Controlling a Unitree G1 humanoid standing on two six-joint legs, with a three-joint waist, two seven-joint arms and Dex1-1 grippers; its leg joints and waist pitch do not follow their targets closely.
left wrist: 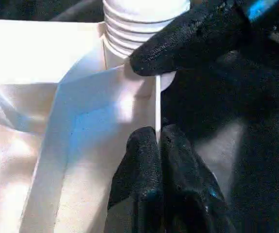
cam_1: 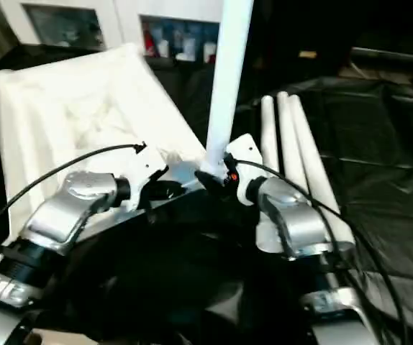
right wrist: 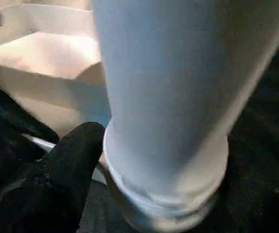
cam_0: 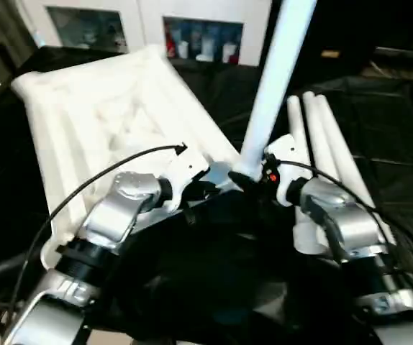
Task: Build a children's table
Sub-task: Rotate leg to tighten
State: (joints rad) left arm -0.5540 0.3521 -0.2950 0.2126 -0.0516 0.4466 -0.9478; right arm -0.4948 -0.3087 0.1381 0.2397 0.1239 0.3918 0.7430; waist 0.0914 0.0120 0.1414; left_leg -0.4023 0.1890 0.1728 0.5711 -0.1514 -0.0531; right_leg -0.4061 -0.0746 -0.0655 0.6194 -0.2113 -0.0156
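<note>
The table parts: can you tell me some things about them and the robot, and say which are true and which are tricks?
1. One white leg stands upright at the near corner of the tabletop. True.
2. Three more legs lie side by side on the black cloth. True.
3. The left gripper has its jaws wide open. False: they are pinched shut on the tabletop's thin edge.
4. The spare legs lie on top of the tabletop. False: they lie beside it, on the robot's right.
5. The right gripper is at the foot of the upright leg. True.
</note>
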